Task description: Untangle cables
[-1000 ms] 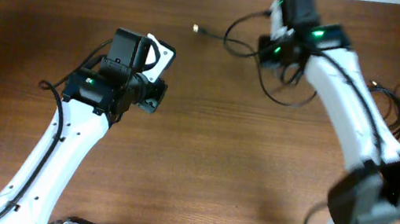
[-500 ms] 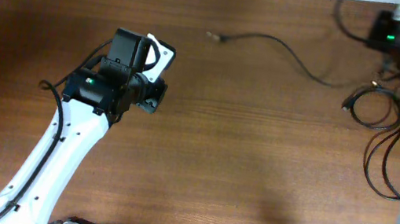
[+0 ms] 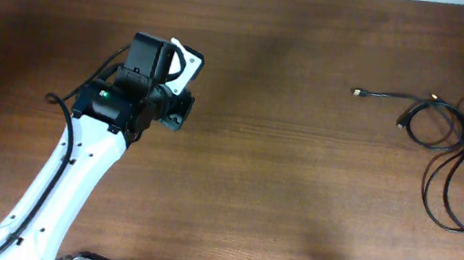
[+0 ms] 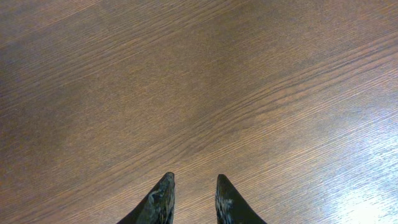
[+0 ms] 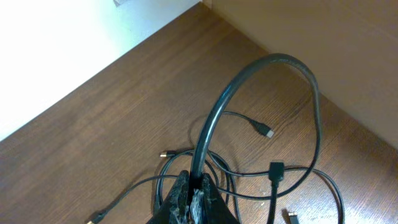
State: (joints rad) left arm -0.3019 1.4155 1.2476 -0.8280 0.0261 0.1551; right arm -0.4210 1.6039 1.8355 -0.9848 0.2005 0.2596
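The left gripper (image 4: 194, 179) hangs over the brown table (image 4: 186, 74). It is open just a little, and there is nothing in it. The right gripper (image 5: 191, 186) is pinched tight on one black cable (image 5: 273, 56), which bends up in a big arch. The other cables (image 3: 430, 178) lie in loose loops on the right side of the table, far from the left gripper.

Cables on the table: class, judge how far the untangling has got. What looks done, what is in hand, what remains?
Done: one plug end lies stretched out leftward from the pile. In hand: the right hand is shut on a cord arching above the others. Left: the cables overlap in loops near the right edge; the left hand hangs open over the table, holding nothing.
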